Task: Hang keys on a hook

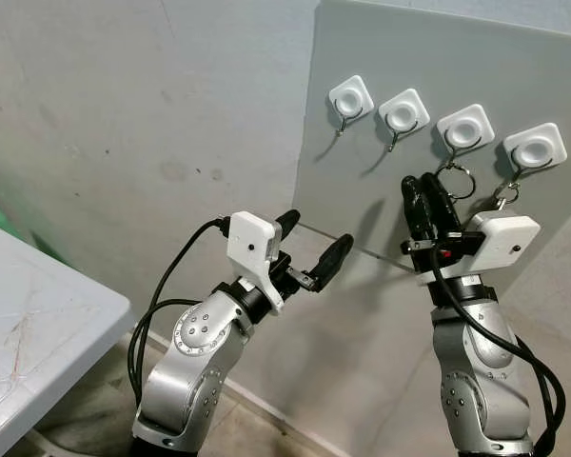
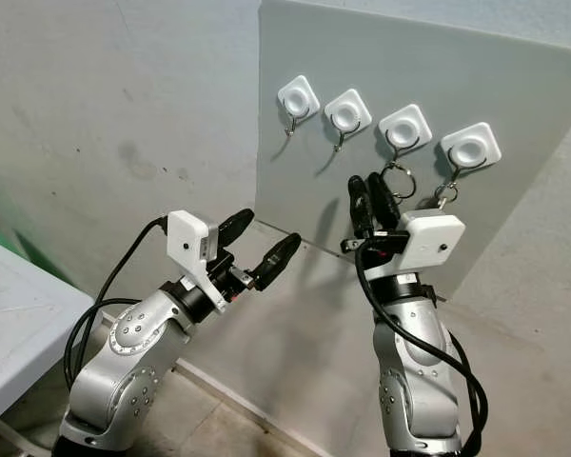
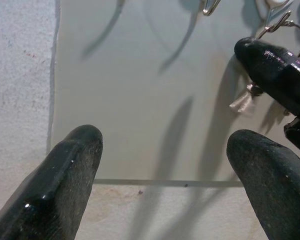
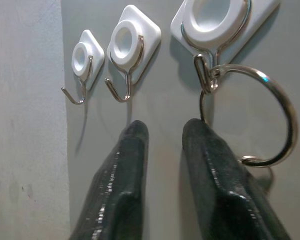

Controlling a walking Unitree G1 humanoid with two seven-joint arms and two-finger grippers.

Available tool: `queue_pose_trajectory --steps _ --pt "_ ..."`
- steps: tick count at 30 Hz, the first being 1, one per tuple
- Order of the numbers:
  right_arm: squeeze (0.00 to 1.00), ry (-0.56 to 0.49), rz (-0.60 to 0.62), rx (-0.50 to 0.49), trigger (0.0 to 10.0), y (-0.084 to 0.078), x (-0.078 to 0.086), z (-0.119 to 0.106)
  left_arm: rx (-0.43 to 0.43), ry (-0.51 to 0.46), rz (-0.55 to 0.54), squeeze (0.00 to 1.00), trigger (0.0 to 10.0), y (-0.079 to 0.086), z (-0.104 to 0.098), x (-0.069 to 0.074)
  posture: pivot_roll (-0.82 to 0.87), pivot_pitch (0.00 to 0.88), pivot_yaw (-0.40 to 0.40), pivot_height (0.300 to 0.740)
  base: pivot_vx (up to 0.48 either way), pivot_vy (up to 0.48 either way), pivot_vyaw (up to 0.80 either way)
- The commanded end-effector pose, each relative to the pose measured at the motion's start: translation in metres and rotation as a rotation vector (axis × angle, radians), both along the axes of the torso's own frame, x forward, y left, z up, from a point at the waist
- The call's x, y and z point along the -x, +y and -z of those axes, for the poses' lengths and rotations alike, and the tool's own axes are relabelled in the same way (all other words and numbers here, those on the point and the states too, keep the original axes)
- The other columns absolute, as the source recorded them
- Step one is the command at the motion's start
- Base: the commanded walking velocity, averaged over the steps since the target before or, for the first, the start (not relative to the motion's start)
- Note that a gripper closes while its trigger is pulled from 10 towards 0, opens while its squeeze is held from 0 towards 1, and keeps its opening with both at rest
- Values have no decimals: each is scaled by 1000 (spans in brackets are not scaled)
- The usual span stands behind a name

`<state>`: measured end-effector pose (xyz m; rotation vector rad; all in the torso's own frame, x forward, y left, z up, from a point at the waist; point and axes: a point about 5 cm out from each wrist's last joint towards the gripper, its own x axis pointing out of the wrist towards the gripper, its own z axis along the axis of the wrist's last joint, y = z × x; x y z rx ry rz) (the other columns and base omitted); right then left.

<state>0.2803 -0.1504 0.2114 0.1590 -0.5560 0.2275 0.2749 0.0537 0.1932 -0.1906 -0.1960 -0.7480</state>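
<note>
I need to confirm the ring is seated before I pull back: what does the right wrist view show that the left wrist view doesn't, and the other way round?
Right wrist view: the large silver key ring hanging on the wire hook of a white square wall hook, and two bare white hooks beside it; the right gripper sits just below, slightly open.

Left wrist view: the left gripper wide open and the lower edge of the grey board.

Both: the grey board and the key ring.

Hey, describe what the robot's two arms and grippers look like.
Both arms are silver metal with bolted round joints and looping black cables. A white boxy camera sits at each wrist. The left gripper and right gripper each have two long, glossy black fingers.
</note>
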Motion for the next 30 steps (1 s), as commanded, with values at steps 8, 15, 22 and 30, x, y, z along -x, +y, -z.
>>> queue_pose_trajectory --steps 8,15,22,30 --pt "1000 9 -23 36 10000 3 6 5 -6 -15 -34 0 10000 3 -1 0 12 0 -48 740 0 0 0" --pt "0 133 -19 127 10000 3 13 44 -25 31 -139 0 10000 15 22 -4 11 0 -50 740 0 0 0" --pt "0 250 -4 168 10000 -4 18 80 -28 126 -240 0 10000 31 56 -7 9 0 -49 740 0 0 0" --pt "0 349 -3 228 10000 -10 23 114 -86 152 -297 0 10000 44 91 -3 8 0 -49 740 0 0 0"
